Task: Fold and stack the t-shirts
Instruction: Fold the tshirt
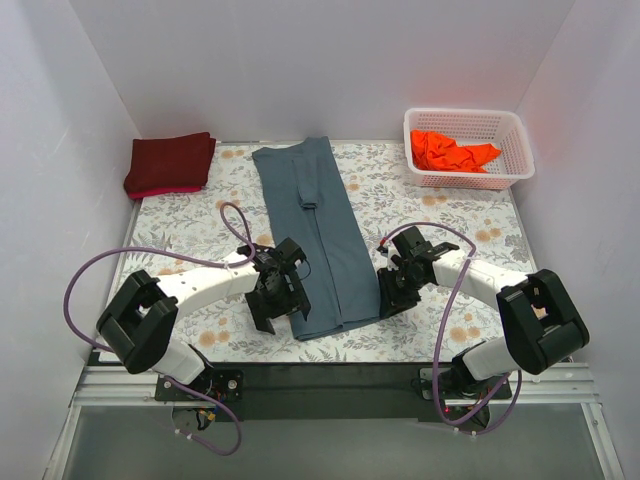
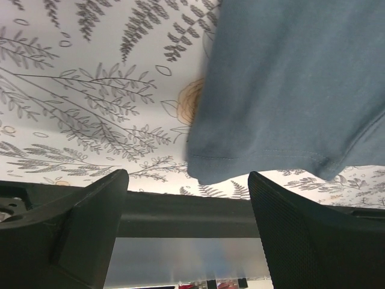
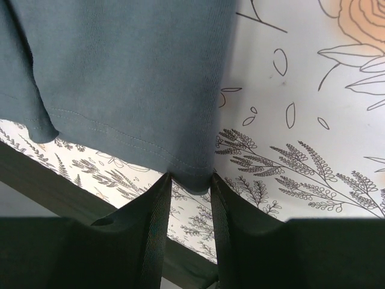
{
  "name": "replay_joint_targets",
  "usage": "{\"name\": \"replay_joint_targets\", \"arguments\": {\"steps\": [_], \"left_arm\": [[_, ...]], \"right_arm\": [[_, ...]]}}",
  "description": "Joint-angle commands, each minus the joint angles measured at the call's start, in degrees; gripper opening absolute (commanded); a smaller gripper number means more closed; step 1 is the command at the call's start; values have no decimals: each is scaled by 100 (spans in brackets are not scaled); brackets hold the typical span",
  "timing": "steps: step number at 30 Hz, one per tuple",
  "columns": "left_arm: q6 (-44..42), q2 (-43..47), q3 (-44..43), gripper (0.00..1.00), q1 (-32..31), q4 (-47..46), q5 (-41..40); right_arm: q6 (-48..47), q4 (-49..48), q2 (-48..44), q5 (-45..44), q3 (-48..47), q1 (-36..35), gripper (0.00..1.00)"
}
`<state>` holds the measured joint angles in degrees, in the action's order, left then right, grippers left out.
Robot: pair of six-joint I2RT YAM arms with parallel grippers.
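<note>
Cotton, three pieces, on a floral-print table (image 1: pixel 440 230).

Item 1. Blue shirt (image 1: pixel 315 240): slate blue-grey, folded lengthwise into a long narrow strip. It lies flat down the middle of the table, from near the far edge to just short of the black rail (image 1: pixel 330 375) on the near side. The stitched hem is at the near end, and both near corners rest on the print.

Item 2. Maroon shirt (image 1: pixel 170 163): folded to a thick rectangle in the far left corner, well apart from the blue shirt.

Item 3. Orange shirt (image 1: pixel 452 152): crumpled and unfolded, inside the basket (image 1: pixel 515 150), a white plastic lattice one in the far right corner.

Item 4. Left gripper (image 1: pixel 282 313): low at the near left corner of the blue shirt. Its fingers (image 2: pixel 90 229) are spread wide. In the wrist view the hem corner sits about midway between the tips, touching neither. It holds nothing.

Item 5. Right gripper (image 1: pixel 388 300): low at the near right corner of the blue shirt. Its fingers (image 3: pixel 150 229) are set narrow, with a tip on either side of the hem corner, which dips just into the gap. The cloth there lies flat on the table. Whether the tips pinch it or only flank it cannot be told.
</note>
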<state>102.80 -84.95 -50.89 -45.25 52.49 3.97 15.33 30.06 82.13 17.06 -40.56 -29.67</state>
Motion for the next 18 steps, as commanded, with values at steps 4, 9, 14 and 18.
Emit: {"name": "replay_joint_targets", "arguments": {"steps": [4,9,14,18], "left_arm": [[363,-91,115,77,-212,-292,157],[460,-277,115,72,-335,-336,183],[469,-435,106,60,-344,-353,96],[469,-540,80,52,-361,-389,43]], "right_arm": [[-65,-308,189,-308,74,-12,39],[-48,-282,181,-300,135,-12,4],[-92,-291,207,-247,206,-12,1],[-100,-291,198,-212,232,-12,1]]}}
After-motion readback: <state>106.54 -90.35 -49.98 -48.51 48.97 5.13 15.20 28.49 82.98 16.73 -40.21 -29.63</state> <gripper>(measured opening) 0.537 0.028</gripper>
